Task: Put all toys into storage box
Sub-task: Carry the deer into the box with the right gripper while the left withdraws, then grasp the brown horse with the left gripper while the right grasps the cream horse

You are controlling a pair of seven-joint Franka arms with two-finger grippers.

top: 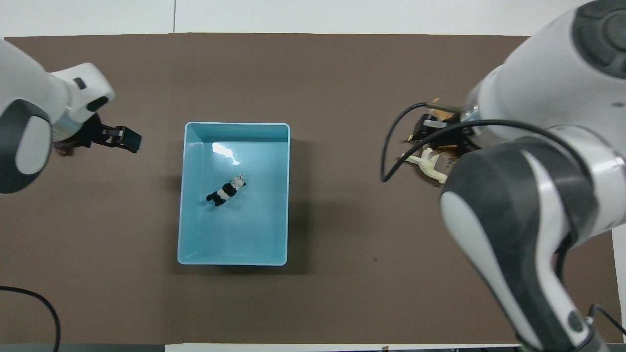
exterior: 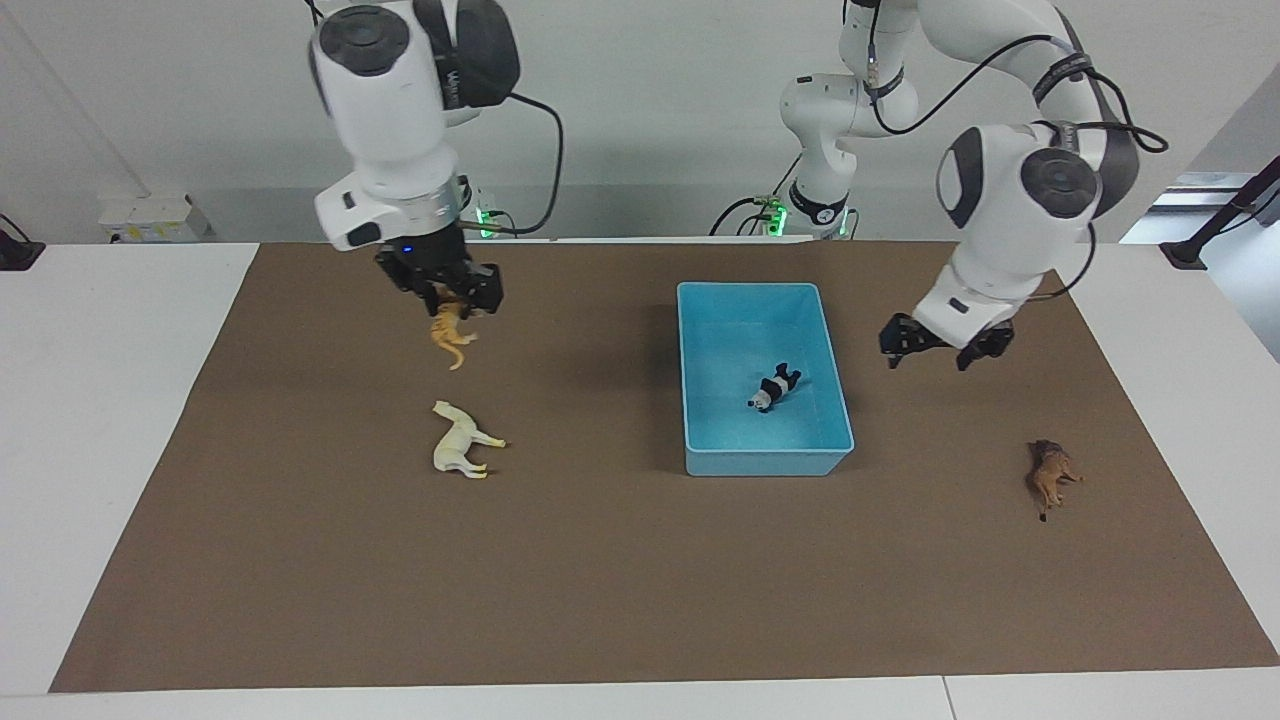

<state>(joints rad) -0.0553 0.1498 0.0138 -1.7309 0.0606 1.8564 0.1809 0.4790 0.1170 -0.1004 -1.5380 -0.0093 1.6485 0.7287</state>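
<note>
- My right gripper [exterior: 452, 300] is pinching the orange tiger [exterior: 449, 333], which is dangling head-up in the air over the brown mat [exterior: 620, 600], right by the horse.
- My left gripper [exterior: 935, 352] is hanging empty with its fingers spread apart, over the mat between the storage box and the lion.
- The panda [exterior: 773, 387] is lying on its side on the floor of the light blue storage box [exterior: 765, 462], touching none of its walls.
- The cream-white horse [exterior: 462, 441] is lying on its side on the mat, toward my right arm's end of the table, well apart from the box.
- The brown lion [exterior: 1050, 473] is lying on the mat toward my left arm's end, outside the box.
</note>
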